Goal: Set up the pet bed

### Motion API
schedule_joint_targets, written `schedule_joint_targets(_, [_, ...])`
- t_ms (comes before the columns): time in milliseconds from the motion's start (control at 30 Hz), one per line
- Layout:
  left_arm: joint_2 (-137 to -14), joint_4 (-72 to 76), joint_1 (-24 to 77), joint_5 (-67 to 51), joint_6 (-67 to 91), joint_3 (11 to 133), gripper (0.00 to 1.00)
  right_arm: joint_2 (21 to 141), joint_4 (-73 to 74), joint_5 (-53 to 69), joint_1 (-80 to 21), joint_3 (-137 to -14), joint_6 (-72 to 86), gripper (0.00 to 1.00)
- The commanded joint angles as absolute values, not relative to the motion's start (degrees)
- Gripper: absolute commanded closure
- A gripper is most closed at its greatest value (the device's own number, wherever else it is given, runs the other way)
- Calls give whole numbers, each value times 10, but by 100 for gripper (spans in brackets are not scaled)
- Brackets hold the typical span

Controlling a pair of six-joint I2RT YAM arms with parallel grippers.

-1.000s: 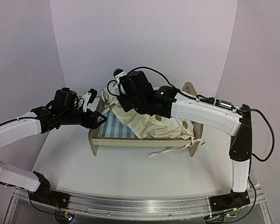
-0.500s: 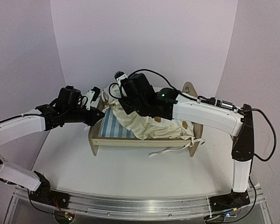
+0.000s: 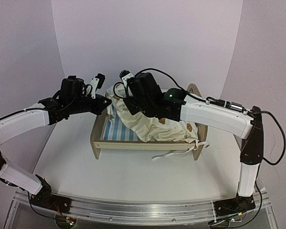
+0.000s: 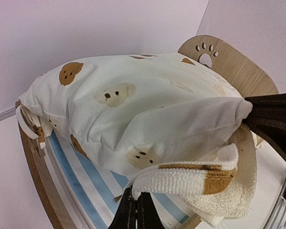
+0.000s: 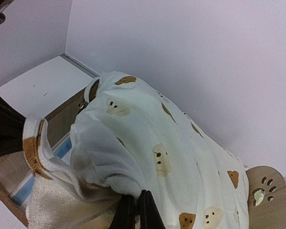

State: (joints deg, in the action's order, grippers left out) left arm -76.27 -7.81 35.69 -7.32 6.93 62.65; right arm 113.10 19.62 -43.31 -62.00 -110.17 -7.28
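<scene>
The pet bed (image 3: 143,145) is a light-wood frame with a blue-and-white striped base (image 3: 115,130) and a paw-cut end board (image 4: 229,62) at its far right. A cream bear-print cushion (image 3: 169,130) lies in it, with its left end raised off the stripes. My left gripper (image 3: 107,101) is over the bed's left end board (image 4: 33,162). It is shut (image 4: 136,210) on the cushion's terry corner with tan trim (image 4: 195,179). My right gripper (image 3: 126,107) is just beside it, shut (image 5: 136,210) on a fold of the same cushion (image 5: 148,143).
White cloth ties (image 3: 174,153) hang over the bed's front rail onto the white table (image 3: 133,176). Pale walls close in behind and on both sides. A metal rail (image 3: 143,210) carrying the arm bases runs along the near edge.
My left gripper has moved up and right to the bed's left end and shut on the cushion's corner. The right arm has stayed almost still, holding the cushion.
</scene>
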Motion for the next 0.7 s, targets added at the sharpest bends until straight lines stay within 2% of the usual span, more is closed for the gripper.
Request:
schedule_joint_targets(0, [-760,-48,359,-43,75,630,100,1100,171,-436,-615,-1089,-64,100])
schedule_joint_targets(300, [-722,-75,359,21,110,560,99,1111,171,-415,-614,-1065,-37,100])
schedule_joint_targets(500, [-687,-107,359,27,129,535,93,1129,172,-390,-615,-1064,-13,100])
schedule_joint_targets(667, [-652,-127,359,32,131,532,97,1149,184,-357,-615,-1091,0,100])
